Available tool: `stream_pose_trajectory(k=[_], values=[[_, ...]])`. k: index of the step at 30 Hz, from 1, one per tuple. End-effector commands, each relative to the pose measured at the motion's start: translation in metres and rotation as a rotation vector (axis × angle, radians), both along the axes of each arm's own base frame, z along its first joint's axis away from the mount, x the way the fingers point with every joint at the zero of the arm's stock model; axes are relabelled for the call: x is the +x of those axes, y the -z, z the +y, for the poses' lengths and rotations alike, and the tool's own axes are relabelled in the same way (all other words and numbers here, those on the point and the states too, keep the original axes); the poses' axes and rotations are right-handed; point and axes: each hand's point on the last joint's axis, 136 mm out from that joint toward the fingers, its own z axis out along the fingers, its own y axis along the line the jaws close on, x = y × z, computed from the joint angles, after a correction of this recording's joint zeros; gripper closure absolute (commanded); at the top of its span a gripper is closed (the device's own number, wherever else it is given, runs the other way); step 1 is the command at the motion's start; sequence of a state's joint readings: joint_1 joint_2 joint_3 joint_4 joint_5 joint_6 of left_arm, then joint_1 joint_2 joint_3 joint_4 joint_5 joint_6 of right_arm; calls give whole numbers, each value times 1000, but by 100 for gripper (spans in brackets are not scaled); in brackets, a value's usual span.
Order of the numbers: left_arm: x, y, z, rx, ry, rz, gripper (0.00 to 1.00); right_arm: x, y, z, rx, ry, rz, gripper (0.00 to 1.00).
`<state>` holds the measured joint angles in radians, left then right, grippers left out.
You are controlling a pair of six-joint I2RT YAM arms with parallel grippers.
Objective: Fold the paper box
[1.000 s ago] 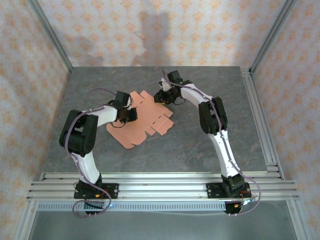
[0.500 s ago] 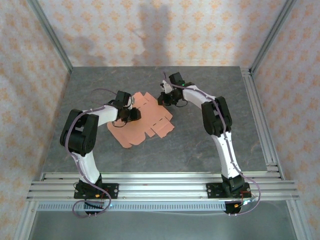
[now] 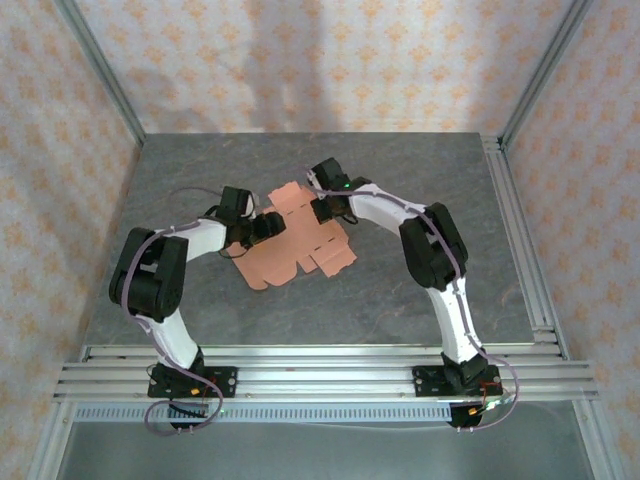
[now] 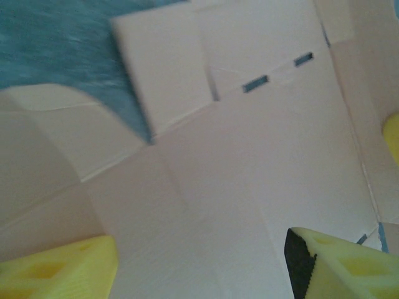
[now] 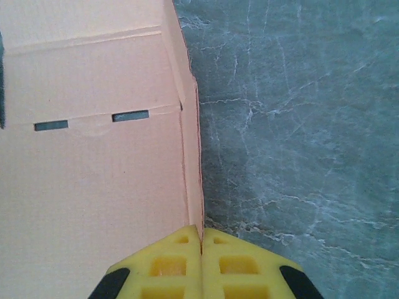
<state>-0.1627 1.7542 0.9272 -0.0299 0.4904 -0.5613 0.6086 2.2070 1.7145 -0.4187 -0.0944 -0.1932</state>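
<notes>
From above, the paper box [image 3: 300, 240] lies as a flat salmon-pink die-cut sheet in the middle of the grey table [image 3: 360, 300], flaps spread out, with both arms bent in over it. The left gripper [image 3: 266, 228] sits over the sheet's left part, the right gripper [image 3: 322, 208] at its far right edge. That view is too small to tell how the jaws stand, but the wrist cameras settle it.

Left wrist: two yellow fingers [image 4: 56, 271] stand wide apart at the bottom corners, with plain card between them and nothing held. Whether they touch the card, I cannot tell. Two small slots [image 4: 255, 83] sit along a crease further up, and a patch of table shows top left beyond a flap.

Right wrist: here the fingers are pressed together, and the card's right edge runs straight into the seam between them, a pinch on the sheet's edge. The strip along that edge looks slightly raised at a crease. Right of it there is bare table.

Overhead again: the sheet lies well apart from the side rail [image 3: 515, 230] and the near rails [image 3: 320, 362], with table on every side.
</notes>
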Motion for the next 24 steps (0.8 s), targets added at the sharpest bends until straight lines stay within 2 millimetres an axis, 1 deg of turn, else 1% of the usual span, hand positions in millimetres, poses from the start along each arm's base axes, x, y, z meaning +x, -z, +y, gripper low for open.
stream_pose_trajectory(k=[1, 4, 5, 8, 11, 13, 16, 18, 21, 24], values=[[-17, 0, 20, 28, -67, 61, 23, 16, -29, -36, -250, 77, -217, 100], [-21, -4, 23, 29, -85, 62, 22, 12, -36, -33, -369, 83, -321, 100], [-21, -5, 24, 30, -91, 59, 20, 10, -37, -31, -411, 83, -356, 100], [-22, -10, 27, 37, -100, 56, 20, 7, -34, -26, -530, 70, -432, 100], [-21, -21, 31, 50, -102, 51, 19, 5, -30, -20, -653, 51, -487, 100], [-18, -28, 33, 63, -98, 36, 19, 4, -27, -18, -685, 44, -504, 100], [-12, -32, 35, 83, -91, 24, 19, 2, -26, -15, -652, 32, -486, 100], [-9, -34, 34, 79, -95, 21, 19, 2, -32, -14, -588, 44, -471, 100], [-7, -42, 28, 34, -99, -5, 19, -1, -36, -14, -428, 64, -405, 100], [-8, -47, 25, 5, -102, -22, 19, -5, -31, -18, -280, 66, -317, 100]])
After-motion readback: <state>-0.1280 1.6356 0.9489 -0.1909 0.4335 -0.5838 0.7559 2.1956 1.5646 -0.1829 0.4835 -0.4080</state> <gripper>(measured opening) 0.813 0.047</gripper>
